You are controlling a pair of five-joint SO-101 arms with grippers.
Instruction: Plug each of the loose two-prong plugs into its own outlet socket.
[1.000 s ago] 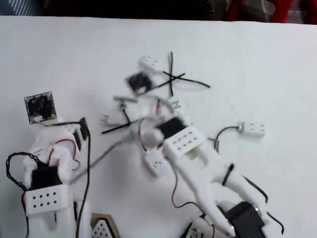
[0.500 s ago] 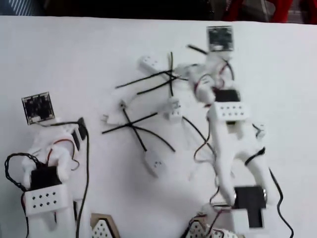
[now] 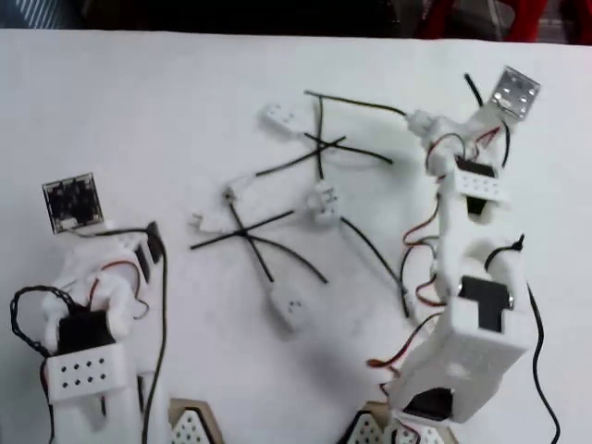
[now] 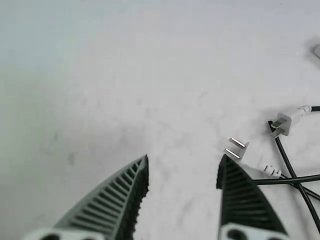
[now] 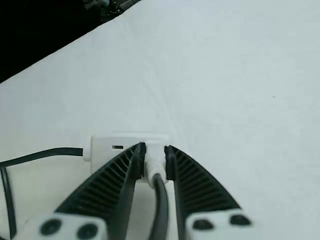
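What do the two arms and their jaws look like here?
The left arm and the right arm have white shells, black motor blocks, and loose red and black wires. Their jaws are dark, pointed wedges with ribbed faces.

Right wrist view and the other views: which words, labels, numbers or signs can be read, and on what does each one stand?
No text can be read.
On the outlet socket: one small dark mark, too small to read.
On the plug between the jaws of the right gripper: no print shows.
On the dark board in the high view: blurred, unreadable.
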